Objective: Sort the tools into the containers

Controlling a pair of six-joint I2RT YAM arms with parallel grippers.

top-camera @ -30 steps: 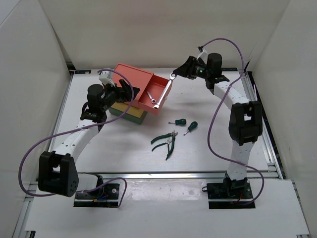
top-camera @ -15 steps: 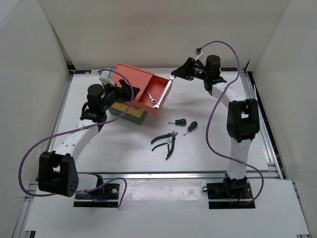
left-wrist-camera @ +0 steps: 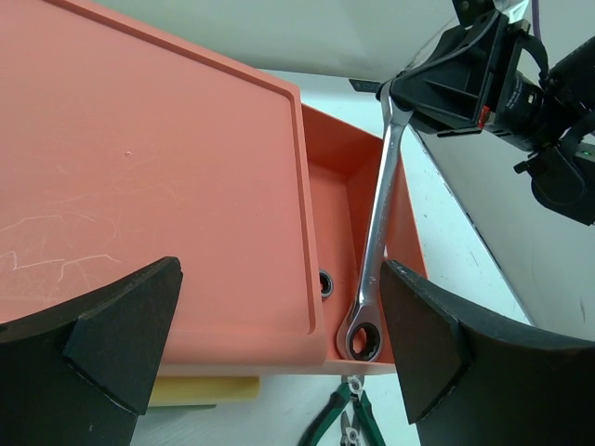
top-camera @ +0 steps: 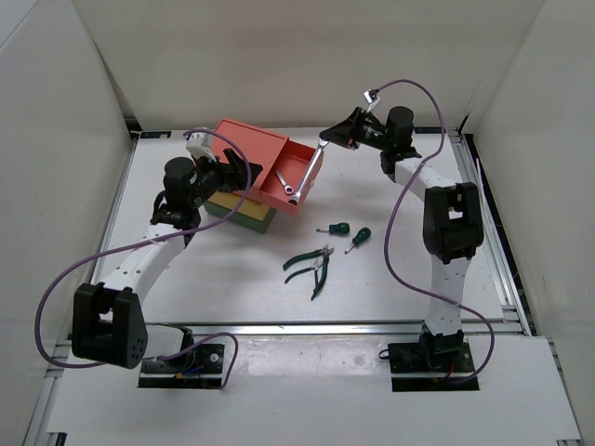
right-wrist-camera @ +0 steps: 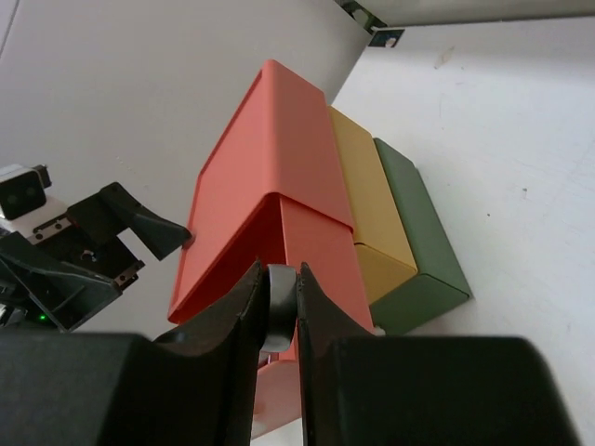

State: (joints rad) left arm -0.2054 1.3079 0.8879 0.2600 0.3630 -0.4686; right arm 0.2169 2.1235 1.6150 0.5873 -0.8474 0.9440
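- Right arm has swung a little to the left since a second ago. Its elbow sits closer in now. The left arm has not moved.
- The right hand (top-camera: 335,137) is pinching the top end of a wrench (top-camera: 314,163). The wrench leans down into the open red drawer (top-camera: 275,198), with its ring end low near the front wall.
- The left hand (top-camera: 240,177) is spread wide by the red top of the stack. I cannot tell if it touches the box.
- One other wrench (top-camera: 285,182) lies in the same drawer.
- The wrench is hard, shiny metal. It will not bend or break. It looks light, but it is smooth, so it could slip or swing in a grip at one end.
- I think letting go now would make it tip and drop with a clank. Most likely it lands inside, since its low end is already in.
- Two screwdrivers (top-camera: 333,228) and two pliers (top-camera: 309,262) wait on the worktop (top-camera: 232,279), just in front of the drawer.
- The screwdrivers are round and may roll. Grab them on the fat green grip.
- The pliers lie close together and may touch. Their handles can swing open, so take them near the joint.
- The worktop is flat, white and smooth, so things can slide on it.
- White walls (top-camera: 74,139) stand on three sides. The yellow box (top-camera: 256,219) and green box (top-camera: 216,209) are shut.
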